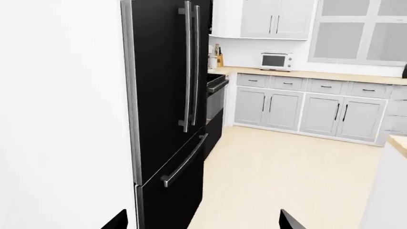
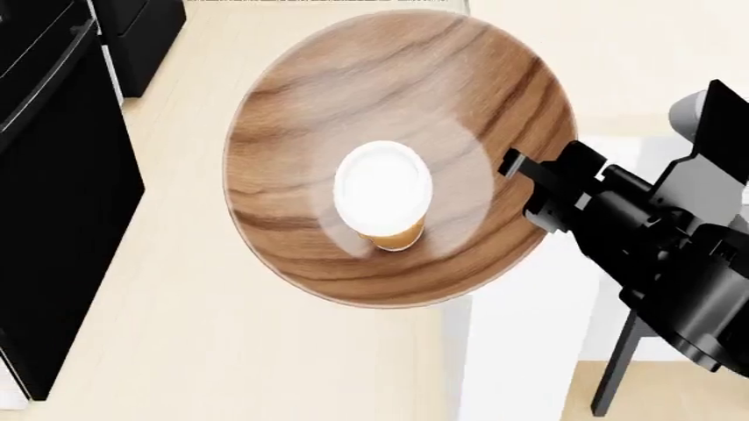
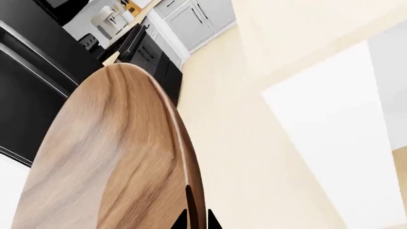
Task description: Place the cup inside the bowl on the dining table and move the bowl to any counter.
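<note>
The cup (image 2: pixel 383 195) stood inside the bowl (image 2: pixel 293 149); the right gripper (image 2: pixel 524 175), at three o'clock, pinched its rim, carried above the floor. Counter (image 1: pixel 318 75) placement remained. The left gripper's (image 1: pixel 202 220) jaws stood spread.

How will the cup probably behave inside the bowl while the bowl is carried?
The cup stands upright, unheld, on the smooth base of the bowl, so it may slide or tip. The right gripper pinches only one rim, so the bowl could tilt.

Head: looks steeply down, close over bowl (image 2: pixel 398 158).
Right wrist: at bowl's rim, edge-on.
Left wrist: level, faces fridge (image 1: pixel 168 109), far cabinets.
Shared: bowl, fridge.
</note>
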Controlling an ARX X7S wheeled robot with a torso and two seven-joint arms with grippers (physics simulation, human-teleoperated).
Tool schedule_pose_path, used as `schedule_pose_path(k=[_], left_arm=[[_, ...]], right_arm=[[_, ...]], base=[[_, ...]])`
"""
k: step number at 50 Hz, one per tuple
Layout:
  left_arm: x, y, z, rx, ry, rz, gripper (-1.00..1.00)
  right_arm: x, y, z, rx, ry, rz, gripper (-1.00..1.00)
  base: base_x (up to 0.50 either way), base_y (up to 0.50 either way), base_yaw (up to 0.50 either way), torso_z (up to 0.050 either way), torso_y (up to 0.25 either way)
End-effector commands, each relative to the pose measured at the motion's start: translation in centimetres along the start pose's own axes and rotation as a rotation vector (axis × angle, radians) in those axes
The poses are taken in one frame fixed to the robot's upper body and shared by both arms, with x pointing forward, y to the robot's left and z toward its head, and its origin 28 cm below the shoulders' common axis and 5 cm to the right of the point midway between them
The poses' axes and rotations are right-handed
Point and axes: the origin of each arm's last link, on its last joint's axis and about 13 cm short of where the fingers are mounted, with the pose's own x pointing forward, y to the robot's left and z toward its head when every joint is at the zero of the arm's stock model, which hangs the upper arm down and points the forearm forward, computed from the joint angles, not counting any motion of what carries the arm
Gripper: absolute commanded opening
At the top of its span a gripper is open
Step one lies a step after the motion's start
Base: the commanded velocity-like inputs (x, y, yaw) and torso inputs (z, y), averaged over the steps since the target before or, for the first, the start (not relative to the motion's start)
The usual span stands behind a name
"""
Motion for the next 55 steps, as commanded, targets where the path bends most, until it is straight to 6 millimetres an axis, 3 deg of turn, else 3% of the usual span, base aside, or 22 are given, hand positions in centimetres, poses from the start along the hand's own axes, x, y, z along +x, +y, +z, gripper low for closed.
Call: schedule_pose_path(k=[1, 41, 55], left_arm=[[0.3, -0.6, -0.2, -0.025, -0.002, -0.078, 1.00], [-0.2, -1.9, -0.9, -0.013, 0.025, -0.192, 1.00], [-0.7, -2.6, -1.1, -0.007, 0.044, -0.250, 1.00]], right_arm=[[0.3, 0.4, 0.1, -0.037, -0.018, 0.034, -1.00], [0.2, 0.2, -0.2, -0.037, -0.046, 0.020, -1.00], [0.5, 0.4, -0.3, -0.054, -0.047, 0.021, -1.00]], base=[[0.24, 0.49, 0.00, 0.000, 0.000], [0.29, 0.49, 0.00, 0.000, 0.001], [0.43, -0.01, 0.00, 0.000, 0.001]])
